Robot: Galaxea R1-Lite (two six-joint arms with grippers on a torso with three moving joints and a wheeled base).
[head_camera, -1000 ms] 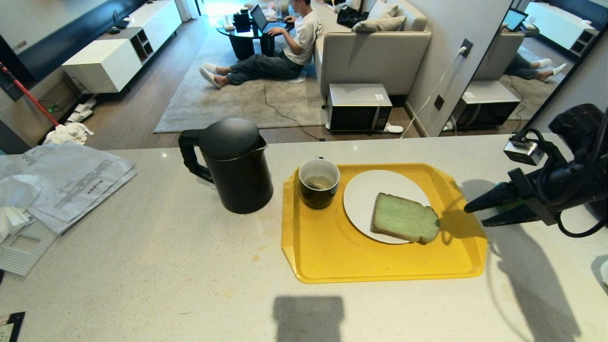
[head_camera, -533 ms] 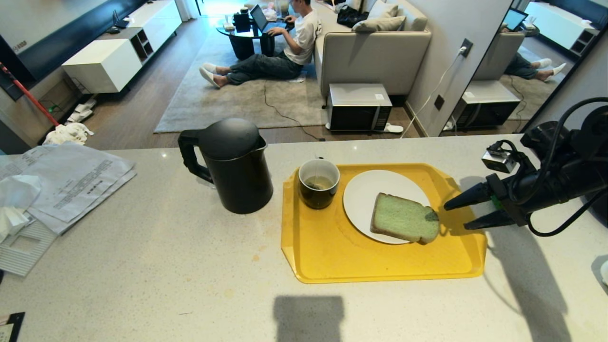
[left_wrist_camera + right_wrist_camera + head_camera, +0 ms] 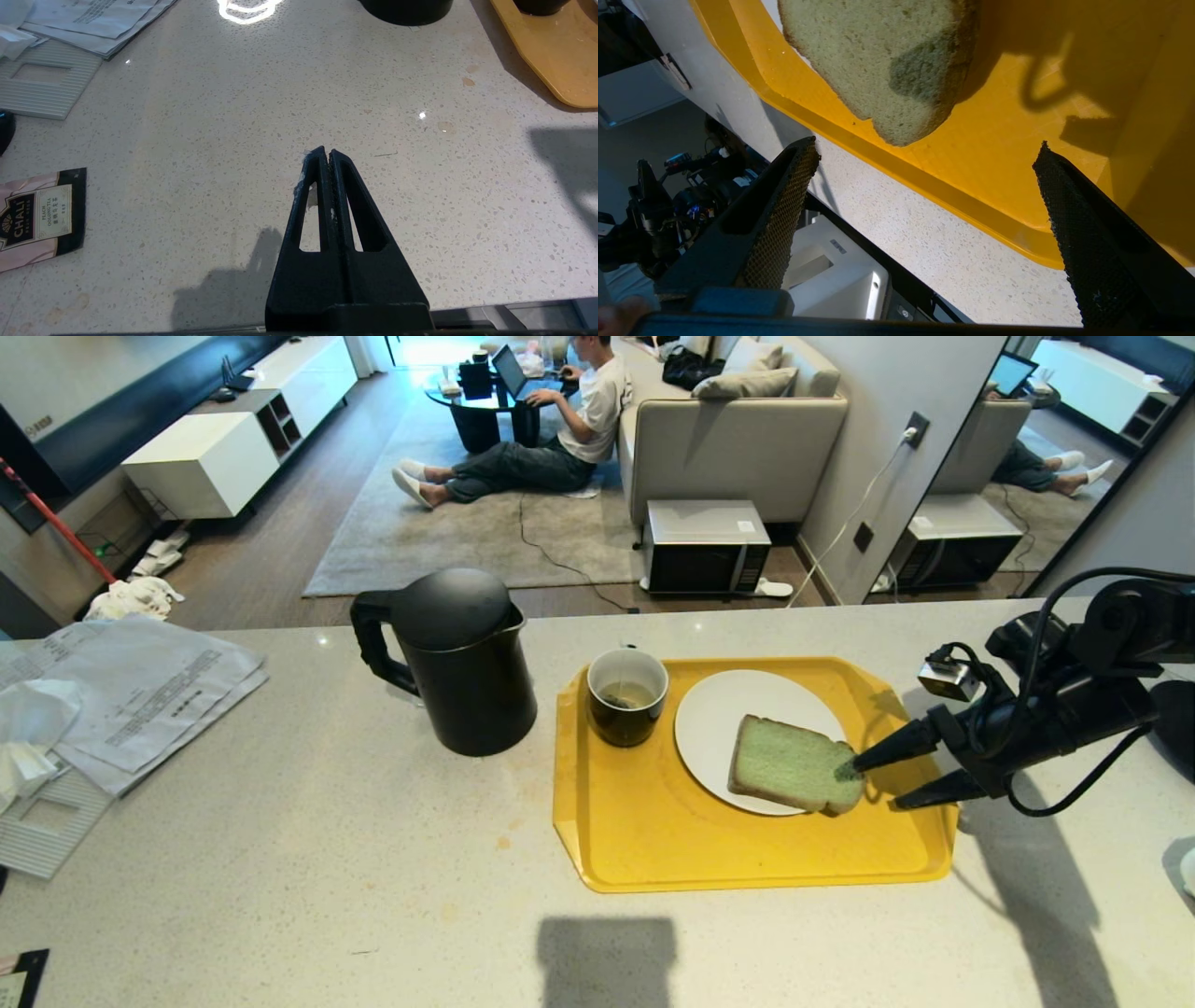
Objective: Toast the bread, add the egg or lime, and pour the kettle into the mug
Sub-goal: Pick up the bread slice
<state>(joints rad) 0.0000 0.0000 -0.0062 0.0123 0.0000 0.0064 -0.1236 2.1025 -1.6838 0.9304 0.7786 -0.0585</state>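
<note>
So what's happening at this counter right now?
The right gripper, jaws wide open, is still a little above the bread and right beside its near corner, not gripping it. The slice lies on a white plate on the yellow tray, overhanging the plate's edge. The mug with a tea bag stands on the tray, the kettle beside it on the counter. The left gripper is shut, parked over bare countertop.

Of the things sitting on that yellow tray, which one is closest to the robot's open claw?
The green bread, lying on the white plate. The right gripper, jaws spread, sits at its right-hand edge, while the mug stands at the tray's far corner.
</note>
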